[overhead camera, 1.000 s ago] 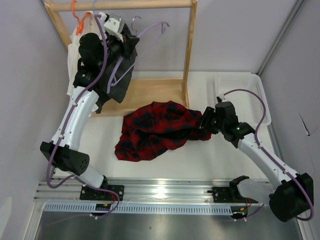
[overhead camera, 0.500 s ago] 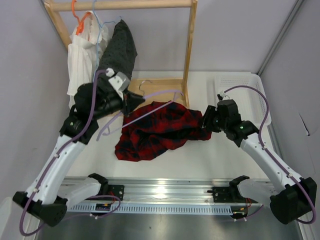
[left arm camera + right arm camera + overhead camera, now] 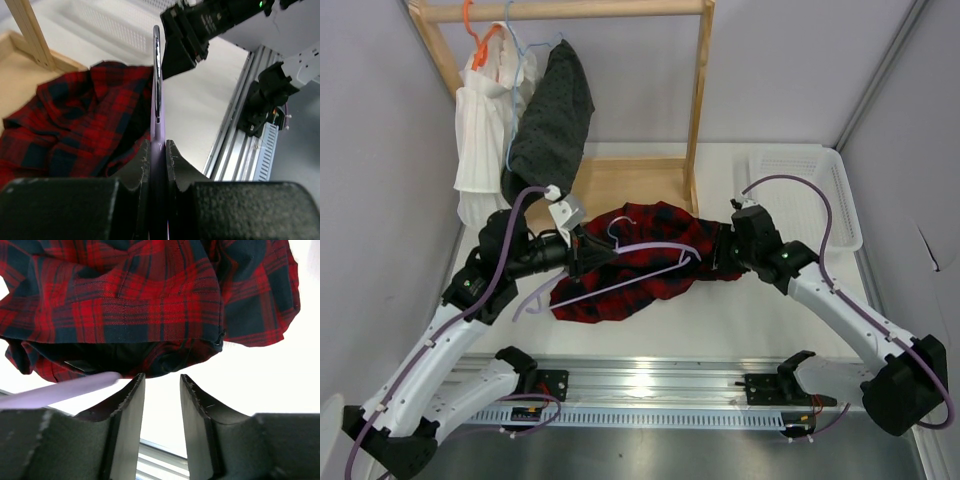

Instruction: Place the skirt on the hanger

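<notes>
skirt (image 3: 655,225) crumpled on the tabletop (image 3: 740,320), just in front of the rack base (image 3: 630,180). hanger (image 3: 157,100) held across and over the skirt, pinched edge-on in the left gripper (image 3: 157,150) at the skirt's left side. right gripper (image 3: 161,385) at the skirt's right edge, narrowly parted with nothing between, close to the waistband; hanger tip beside one finger (image 3: 125,405).

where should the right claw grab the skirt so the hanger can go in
Probably take the skirt by its seamed edge at the right end, coming in from the right. That edge gapes open just ahead of the right claw, beside the hanger tip.
</notes>
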